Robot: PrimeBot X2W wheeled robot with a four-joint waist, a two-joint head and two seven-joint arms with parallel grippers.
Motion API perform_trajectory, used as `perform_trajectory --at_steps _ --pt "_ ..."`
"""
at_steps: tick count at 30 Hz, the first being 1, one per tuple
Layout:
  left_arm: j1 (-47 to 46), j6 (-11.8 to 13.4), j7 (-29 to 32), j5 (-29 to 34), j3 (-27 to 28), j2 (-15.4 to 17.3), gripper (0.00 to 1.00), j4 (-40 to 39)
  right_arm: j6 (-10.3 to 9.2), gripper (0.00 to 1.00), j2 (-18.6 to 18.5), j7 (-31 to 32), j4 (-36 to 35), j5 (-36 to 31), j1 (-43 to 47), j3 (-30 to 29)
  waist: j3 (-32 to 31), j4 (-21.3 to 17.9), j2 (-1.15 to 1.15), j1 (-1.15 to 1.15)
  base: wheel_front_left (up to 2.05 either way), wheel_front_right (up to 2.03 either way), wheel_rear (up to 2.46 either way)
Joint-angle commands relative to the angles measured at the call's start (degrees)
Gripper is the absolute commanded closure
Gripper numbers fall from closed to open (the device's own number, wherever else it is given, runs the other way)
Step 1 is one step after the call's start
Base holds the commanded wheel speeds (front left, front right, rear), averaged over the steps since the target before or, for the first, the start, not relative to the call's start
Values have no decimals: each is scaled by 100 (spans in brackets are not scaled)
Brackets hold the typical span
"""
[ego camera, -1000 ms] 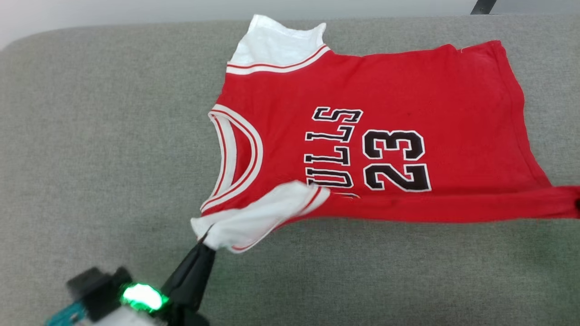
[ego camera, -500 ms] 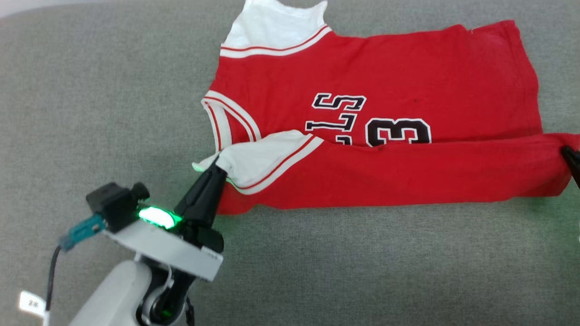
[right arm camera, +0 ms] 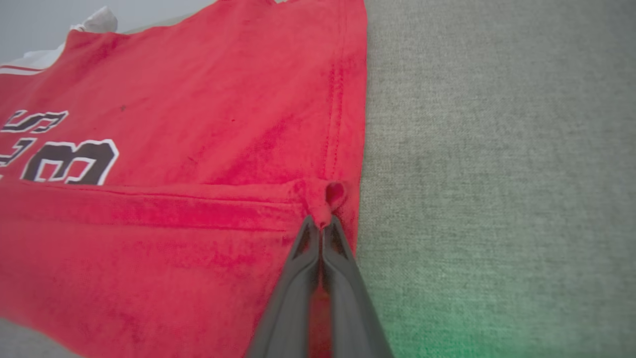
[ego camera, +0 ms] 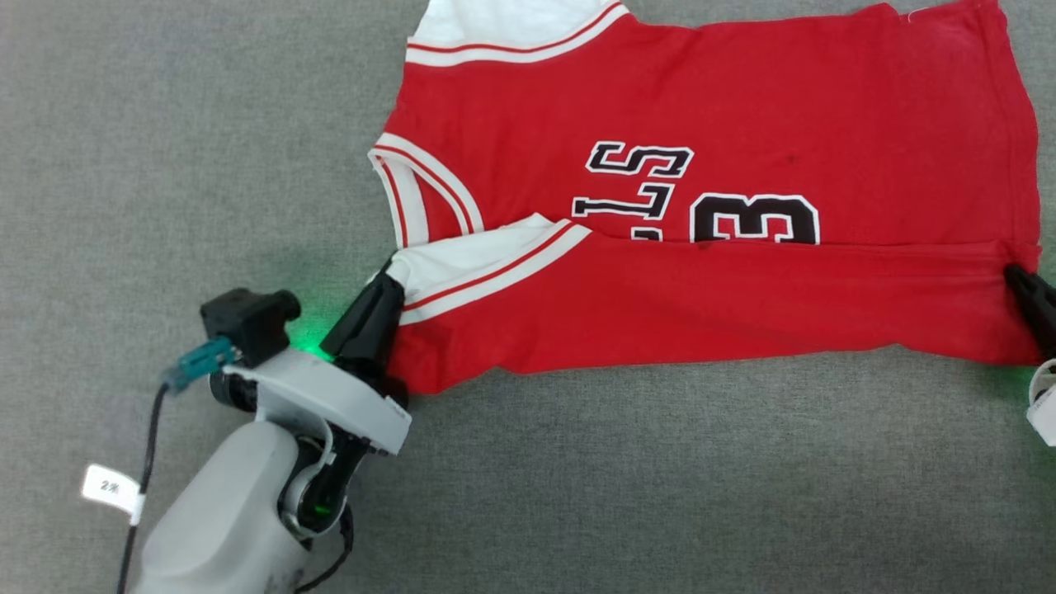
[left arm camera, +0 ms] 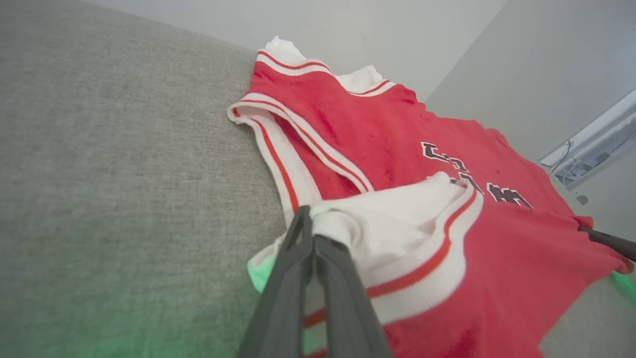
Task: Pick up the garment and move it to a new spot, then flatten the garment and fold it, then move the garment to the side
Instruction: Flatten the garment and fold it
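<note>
The garment [ego camera: 709, 99], a red jersey with white sleeves and black lettering, lies on the grey cushion with its near long edge folded over the front, covering the lower half of the letters and number. My left gripper [ego camera: 389, 279] is shut on the white sleeve [ego camera: 470, 256] at the fold's left end; the left wrist view shows the fingers [left arm camera: 318, 258] pinching that sleeve [left arm camera: 397, 223]. My right gripper [ego camera: 1013, 275] is shut on the red hem corner at the fold's right end, and in the right wrist view [right arm camera: 322, 224] a small pucker of the garment [right arm camera: 198, 124] sits at the tips.
The grey fabric cushion [ego camera: 165, 165] spreads wide to the left and in front of the garment. A pale wall [left arm camera: 397, 35] rises behind the cushion's far edge. My left forearm [ego camera: 223, 511] with its cable and tag stands at the lower left.
Both grippers have carried the near edge of the garment away from me and over its front, so the fold now covers more of the lettering. The head camera has tilted down.
</note>
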Motion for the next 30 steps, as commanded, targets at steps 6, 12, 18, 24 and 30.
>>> perform_trajectory --at_steps 6,12,18,24,30 --pt "-197 -10 1 193 -190 56 0 608 -9 56 56 -246 301 -12 -162 353 -149 -7 0 0 0 0 0" --pt "-306 83 226 512 -332 517 0 536 -9 0 97 -630 362 17 -122 406 -596 2 0 0 0 0 0" --pt "-381 388 1144 574 -327 1216 0 -228 -9 0 180 -763 272 53 31 445 -989 -18 0 0 0 0 0" --pt "-407 618 2917 26 -450 1672 0 -1375 -9 0 226 -736 123 65 120 399 -1083 -75 0 0 0 0 0" --pt "-306 868 5043 -979 -767 1878 0 -2000 -9 0 322 -741 40 41 150 346 -1035 -222 0 0 0 0 0"
